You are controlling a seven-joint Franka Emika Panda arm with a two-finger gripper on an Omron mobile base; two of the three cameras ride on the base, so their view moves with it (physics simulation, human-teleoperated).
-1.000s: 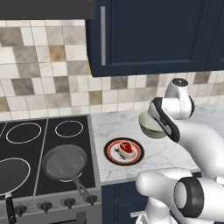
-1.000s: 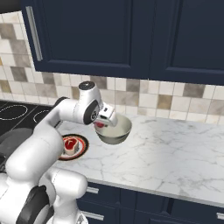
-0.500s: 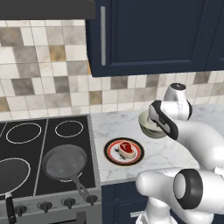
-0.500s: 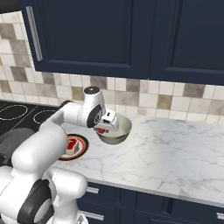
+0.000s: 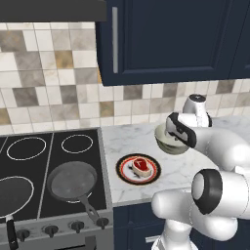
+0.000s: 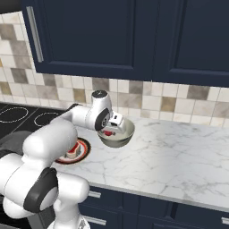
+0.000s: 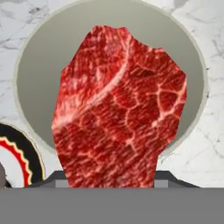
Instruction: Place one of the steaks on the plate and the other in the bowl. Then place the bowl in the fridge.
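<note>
My gripper (image 6: 111, 129) is shut on a raw red steak (image 7: 118, 109) and reaches down into the bowl (image 6: 123, 136) on the marble counter. In the hand view the steak hides the fingertips, and the bowl's cream inside (image 7: 43, 65) shows behind it. In the left base view the bowl (image 5: 168, 144) sits under the hand. The other steak (image 5: 141, 166) lies on the plate (image 5: 122, 168) with the black rim and red ring, just left of the bowl. The plate's edge (image 7: 22, 153) also shows in the hand view. The fridge is out of view.
A black stove (image 5: 29, 146) lies left of the counter with a dark frying pan (image 5: 72, 179) and another pan (image 5: 12, 195) at the left edge. Navy cabinets (image 5: 166, 39) hang above. Bare marble counter (image 6: 179, 152) stretches to the right of the bowl.
The hand has come down a little, bringing the steak lower into the bowl. The plate, its steak and the bowl have stayed put.
</note>
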